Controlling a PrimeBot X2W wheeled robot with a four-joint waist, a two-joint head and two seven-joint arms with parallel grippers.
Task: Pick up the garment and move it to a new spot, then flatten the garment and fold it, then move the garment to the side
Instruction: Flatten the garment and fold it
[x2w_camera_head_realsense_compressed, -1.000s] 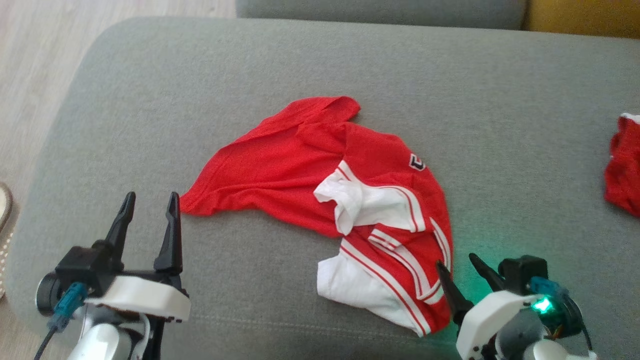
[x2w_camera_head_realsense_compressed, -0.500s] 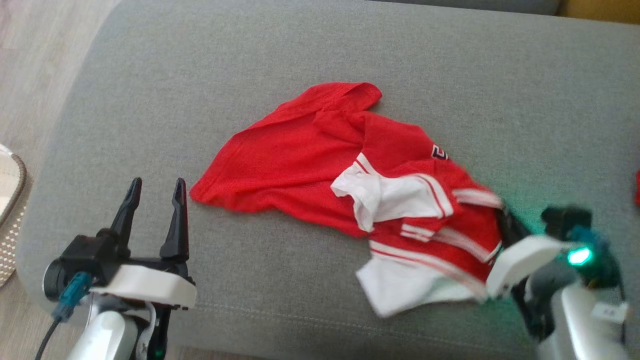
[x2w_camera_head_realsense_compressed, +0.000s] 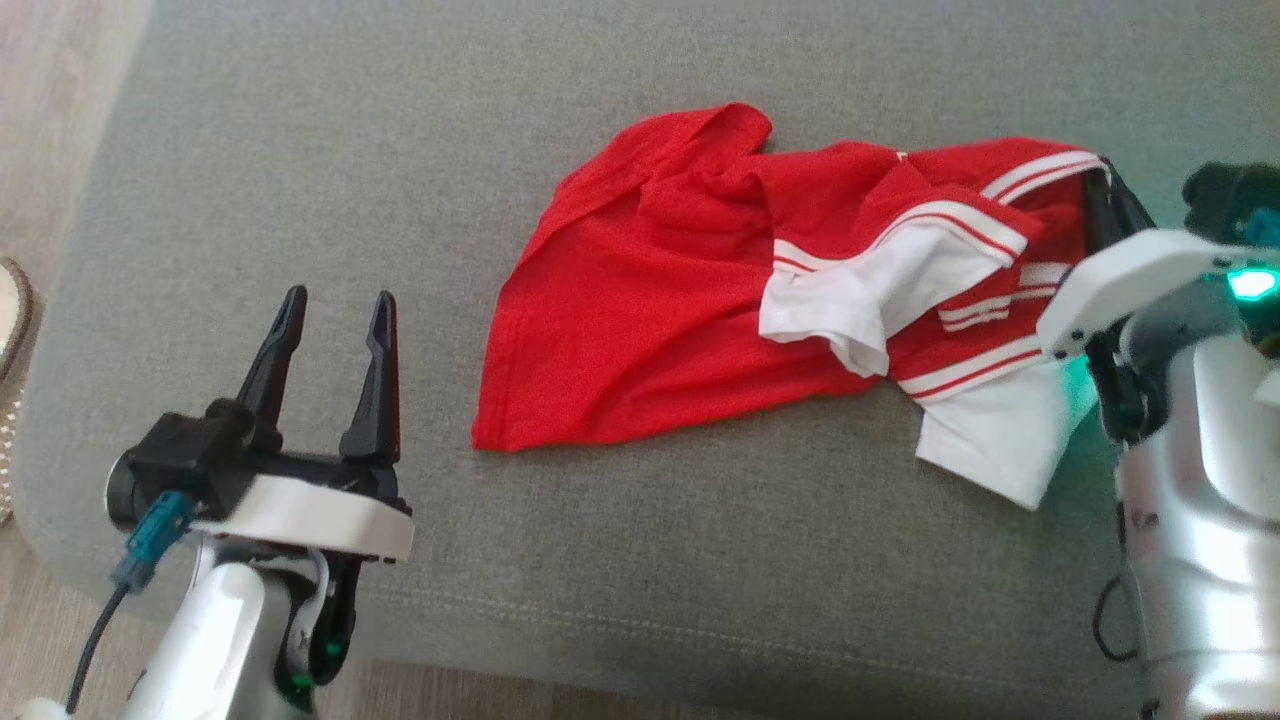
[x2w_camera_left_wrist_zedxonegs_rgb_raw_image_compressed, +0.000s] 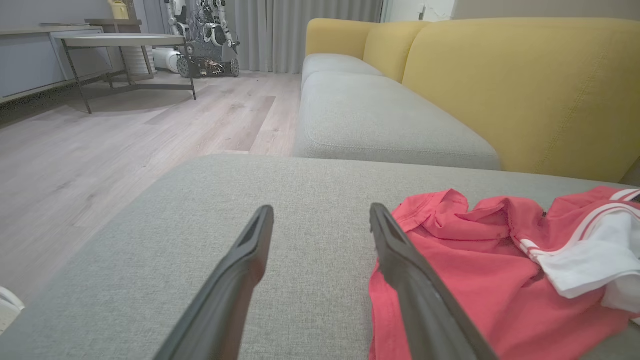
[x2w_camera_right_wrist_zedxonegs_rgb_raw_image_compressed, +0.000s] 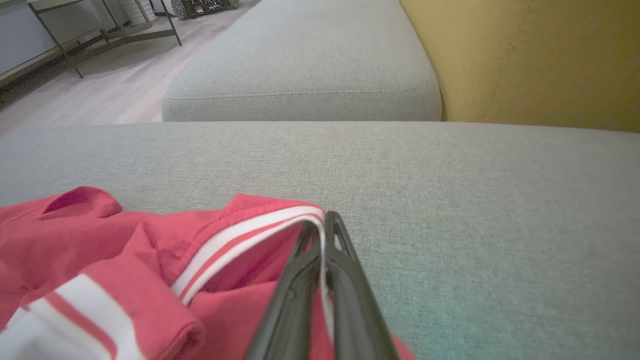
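- On the grey cushion (x2w_camera_head_realsense_compressed: 700, 560), the garment (x2w_camera_head_realsense_compressed: 650, 330) (red, white striped trim) lies crumpled right of centre, with its right end at the right gripper (x2w_camera_right_wrist_zedxonegs_rgb_raw_image_compressed: 324, 225).
- Right gripper: fingers pinched together on the white-and-red striped edge. A second ago it stood open just beside the trim at the garment's near-right corner.
- Since then the striped end has gone right and away from the robot, and the red body has stretched out after it. The head camera shifted too, so part of that offset is view change.
- Left gripper (x2w_camera_head_realsense_compressed: 339, 298): fingers spread wide, nothing between them, near the garment's left hem but apart from it. Just as open as before, but moved slightly.
- Head view: the right fingertips are mostly hidden behind fabric and the white wrist housing, and the right arm is cut off by the frame edge.
- The gripped edge looks slightly raised off the cushion, but I can't confirm that from these angles.
- White panel (x2w_camera_head_realsense_compressed: 1000, 440) sticks out toward the robot beside the right arm, flat on the cushion.
- Pale object (x2w_camera_head_realsense_compressed: 8, 330) at the left edge of the head view is cut off, can't identify.
- Yellow backrest (x2w_camera_right_wrist_zedxonegs_rgb_raw_image_compressed: 540, 60) stands behind the cushion.
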